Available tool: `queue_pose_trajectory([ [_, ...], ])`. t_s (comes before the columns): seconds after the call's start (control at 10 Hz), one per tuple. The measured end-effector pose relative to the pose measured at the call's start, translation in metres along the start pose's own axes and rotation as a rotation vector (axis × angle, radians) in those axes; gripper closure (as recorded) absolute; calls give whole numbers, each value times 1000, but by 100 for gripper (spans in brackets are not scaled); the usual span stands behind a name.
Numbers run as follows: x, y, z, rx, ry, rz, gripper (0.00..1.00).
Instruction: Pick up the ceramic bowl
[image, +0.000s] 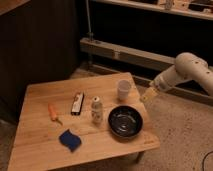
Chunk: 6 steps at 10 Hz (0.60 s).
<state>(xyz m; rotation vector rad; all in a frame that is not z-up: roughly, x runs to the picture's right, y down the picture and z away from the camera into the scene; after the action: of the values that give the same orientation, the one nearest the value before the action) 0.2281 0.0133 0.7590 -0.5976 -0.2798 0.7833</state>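
Bowl (125, 121): black, on table (45, 95) near the right front corner, floor open beyond. Cup (123, 89): just behind it. Gripper (148, 95): past the table's right edge, beside cup; open or closed, cannot tell. Arm (190, 67): cut off at right.

On the low pale wooden worktop (42, 150): wide glossy black ceramic bowl (125, 121), small white cup (123, 89), upright white canister (96, 110), flat black bar (77, 103), orange carrot-shaped piece (52, 112), blue cloth (70, 140). Just off the right edge, beside the cup, the gripper (148, 95).
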Motion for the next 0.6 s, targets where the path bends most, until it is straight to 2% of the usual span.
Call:
queue_pose_trajectory([
  [0.6,1,0,0,-1,0,2,20],
])
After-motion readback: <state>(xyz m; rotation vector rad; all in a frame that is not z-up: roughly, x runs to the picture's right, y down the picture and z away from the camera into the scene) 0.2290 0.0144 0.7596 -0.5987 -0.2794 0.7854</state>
